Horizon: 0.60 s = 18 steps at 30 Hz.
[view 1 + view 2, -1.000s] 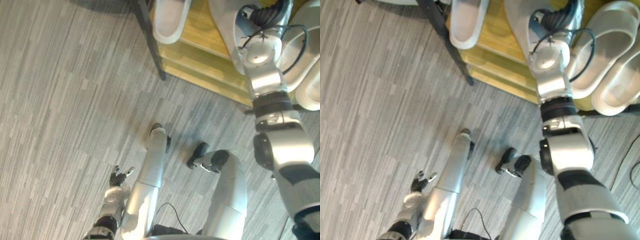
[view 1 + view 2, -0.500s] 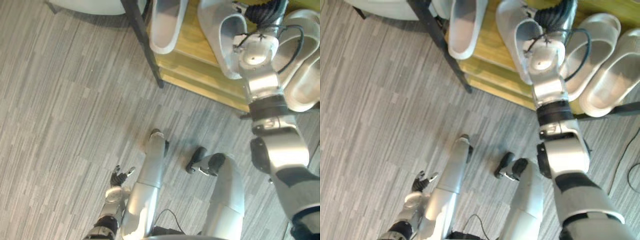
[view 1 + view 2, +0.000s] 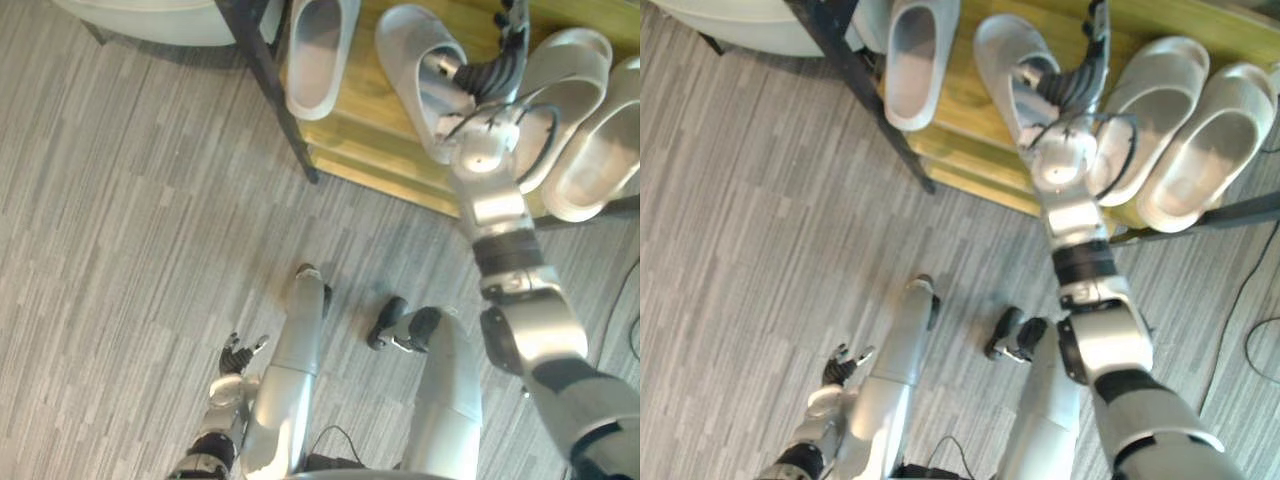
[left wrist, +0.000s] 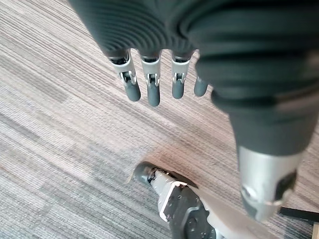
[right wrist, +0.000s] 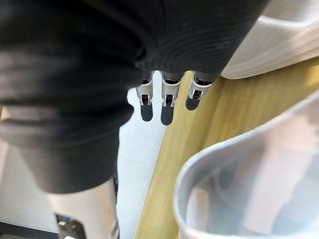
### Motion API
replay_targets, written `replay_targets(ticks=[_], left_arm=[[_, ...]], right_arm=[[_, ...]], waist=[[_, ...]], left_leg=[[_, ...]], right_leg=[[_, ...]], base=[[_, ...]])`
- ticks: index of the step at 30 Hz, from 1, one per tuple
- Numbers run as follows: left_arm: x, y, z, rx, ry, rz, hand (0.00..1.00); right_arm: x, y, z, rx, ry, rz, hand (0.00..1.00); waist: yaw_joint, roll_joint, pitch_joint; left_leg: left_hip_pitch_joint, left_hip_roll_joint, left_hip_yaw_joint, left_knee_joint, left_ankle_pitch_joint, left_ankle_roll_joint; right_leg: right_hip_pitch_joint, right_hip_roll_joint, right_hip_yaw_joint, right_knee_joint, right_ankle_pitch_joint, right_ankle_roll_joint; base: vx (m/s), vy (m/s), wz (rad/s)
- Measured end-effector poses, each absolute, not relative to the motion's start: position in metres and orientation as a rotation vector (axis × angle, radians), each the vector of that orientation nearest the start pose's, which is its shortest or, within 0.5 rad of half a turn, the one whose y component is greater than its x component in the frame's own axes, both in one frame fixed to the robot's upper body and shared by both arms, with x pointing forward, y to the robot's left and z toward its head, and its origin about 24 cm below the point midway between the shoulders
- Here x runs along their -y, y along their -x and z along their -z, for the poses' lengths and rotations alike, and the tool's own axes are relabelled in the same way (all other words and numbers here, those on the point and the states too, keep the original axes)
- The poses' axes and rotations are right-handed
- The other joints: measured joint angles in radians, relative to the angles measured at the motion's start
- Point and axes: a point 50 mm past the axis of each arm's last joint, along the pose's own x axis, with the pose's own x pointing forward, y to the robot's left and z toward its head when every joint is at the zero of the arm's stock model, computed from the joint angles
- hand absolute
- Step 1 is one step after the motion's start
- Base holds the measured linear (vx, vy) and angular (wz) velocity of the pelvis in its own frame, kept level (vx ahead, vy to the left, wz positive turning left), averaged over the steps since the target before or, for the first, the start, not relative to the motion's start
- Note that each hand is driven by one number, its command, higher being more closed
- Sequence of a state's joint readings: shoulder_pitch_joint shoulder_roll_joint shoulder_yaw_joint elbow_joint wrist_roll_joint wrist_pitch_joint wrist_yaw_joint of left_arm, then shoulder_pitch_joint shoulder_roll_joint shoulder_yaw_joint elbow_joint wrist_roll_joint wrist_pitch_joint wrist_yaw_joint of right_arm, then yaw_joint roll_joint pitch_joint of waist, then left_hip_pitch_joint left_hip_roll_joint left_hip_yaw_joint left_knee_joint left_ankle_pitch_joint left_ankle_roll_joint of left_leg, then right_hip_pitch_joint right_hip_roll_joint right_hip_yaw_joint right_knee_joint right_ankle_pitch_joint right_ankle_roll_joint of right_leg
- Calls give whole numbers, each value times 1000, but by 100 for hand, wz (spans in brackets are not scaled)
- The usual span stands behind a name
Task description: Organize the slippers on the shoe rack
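On the shoe rack's (image 3: 965, 120) wooden shelf lie 4 slippers. At 11 o'clock, the left grey slipper (image 3: 912, 60) runs 12 to 6, its far end cut off. Beside it, the middle grey slipper (image 3: 1008, 60) runs 11 to 5, its heel end partly hidden by the right arm. At 1 o'clock, the inner beige slipper (image 3: 1160, 95) and outer beige slipper (image 3: 1205, 145) lie parallel, 1 to 7.

The right hand (image 3: 1095, 40) hovers just beside the middle grey slipper, fingers (image 5: 167, 102) straight, holding nothing. At 7 o'clock, the left hand (image 3: 238, 353) hangs over the carpet (image 3: 130, 250), fingers (image 4: 153, 92) relaxed.

Floor: grey carpet (image 3: 120, 250) in narrow streaked strips, evenly lit. Wooden shoe rack (image 3: 965, 130), yellow-brown plank shelves, stands on it; black metal post (image 3: 273, 95) at its corner. Pale rounded object (image 3: 150, 12) beyond the post, identity unclear.
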State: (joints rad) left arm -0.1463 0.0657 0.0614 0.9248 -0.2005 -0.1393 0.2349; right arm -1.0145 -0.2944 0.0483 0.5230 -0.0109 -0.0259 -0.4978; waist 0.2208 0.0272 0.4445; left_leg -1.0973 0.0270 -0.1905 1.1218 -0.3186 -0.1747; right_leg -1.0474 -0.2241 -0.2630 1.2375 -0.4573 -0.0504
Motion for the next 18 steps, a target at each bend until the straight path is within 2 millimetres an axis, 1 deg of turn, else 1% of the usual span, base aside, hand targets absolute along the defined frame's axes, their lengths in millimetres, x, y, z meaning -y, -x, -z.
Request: replay_targets(ticks=[4, 9, 11, 15, 18], left_arm=[[-190, -212, 105, -648, 63, -367, 0], [-193, -211, 105, -648, 78, -388, 0], [-194, -211, 105, -650, 83, -397, 0], [-195, -209, 107, -658, 85, -402, 0], [-198, -209, 106, -658, 94, -415, 0]], right_arm=[[156, -386, -255, 539, 147, 359, 0], [156, -388, -248, 500, 85, 338, 0], [155, -391, -241, 472, 47, 326, 0], [155, -391, -241, 474, 17, 314, 0], [155, -392, -239, 470, 10, 308, 0]], waist=[[-3, -3, 1], [-6, -9, 4], [-10, -12, 6], [-11, -15, 8], [-12, -25, 13]], left_leg=[[-1, 2, 0, -5, 0, 0], [-2, 1, 0, -5, 3, -5], [-3, 1, 1, -5, 2, -5], [-4, 1, 1, -4, 2, -4], [-4, 1, 0, -4, -1, 1]], right_leg=[[0, 3, -1, -7, 2, 4], [0, 3, -1, -10, 2, 4], [0, 3, 0, -11, 2, 4], [-1, 3, 0, -11, 2, 4], [-1, 3, 0, -11, 2, 4]], base=[[0, 0, 0], [0, 0, 0], [0, 0, 0], [0, 0, 0], [-10, 7, 0]])
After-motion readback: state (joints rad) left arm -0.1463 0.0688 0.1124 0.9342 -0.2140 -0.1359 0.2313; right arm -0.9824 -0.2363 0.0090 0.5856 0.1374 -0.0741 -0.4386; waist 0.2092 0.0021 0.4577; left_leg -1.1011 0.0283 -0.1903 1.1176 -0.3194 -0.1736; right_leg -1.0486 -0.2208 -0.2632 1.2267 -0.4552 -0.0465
